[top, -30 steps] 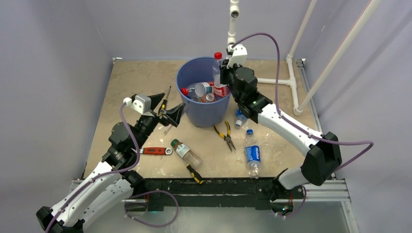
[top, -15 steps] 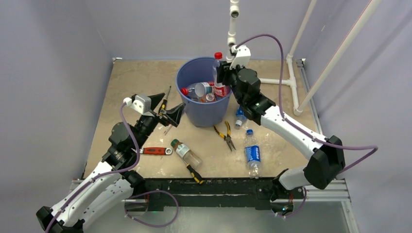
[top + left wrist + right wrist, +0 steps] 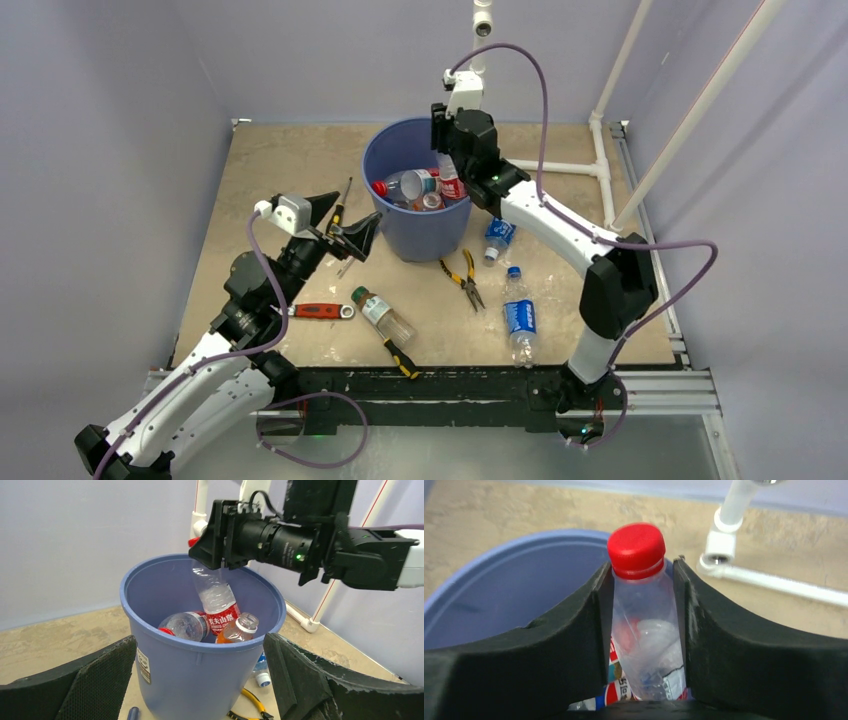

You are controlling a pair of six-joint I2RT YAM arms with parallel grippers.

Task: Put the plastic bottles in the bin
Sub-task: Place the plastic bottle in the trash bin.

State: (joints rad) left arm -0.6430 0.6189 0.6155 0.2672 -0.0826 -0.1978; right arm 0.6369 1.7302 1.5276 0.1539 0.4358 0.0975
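Fingers on the right hand [image 3: 642, 567] stand part-way apart, one on each side of a clear bottle [image 3: 644, 630] just below its red cap [image 3: 636, 550]. Whether they are pinching it or only flanking it, I can't tell. The bottle's lower end is down inside the bin [image 3: 175, 680], leaning on the pile of bottles [image 3: 187, 625] already in there, and its neck pokes up above the rim on the bin's far side.

Here's the danger: it's tall and tilted, and that pile won't let it sink. If it's let go at this lean, it could topple back over the far rim instead of dropping in. If the hand pulls away with a finger rubbing the neck, the bottle could be dragged out, or the bin shoved along the worktop [image 3: 290, 160].

The left hand [image 3: 342, 222] hangs wide open and empty on the bin's near side. A knocked bin could slide into it.

Outside the bin, a small bottle [image 3: 497, 237] lies just beside it, and a blue-label bottle [image 3: 519, 318] and a green-capped bottle [image 3: 380, 312] lie further to its near side, among tools. My read is that space on top of the pile will get tight.
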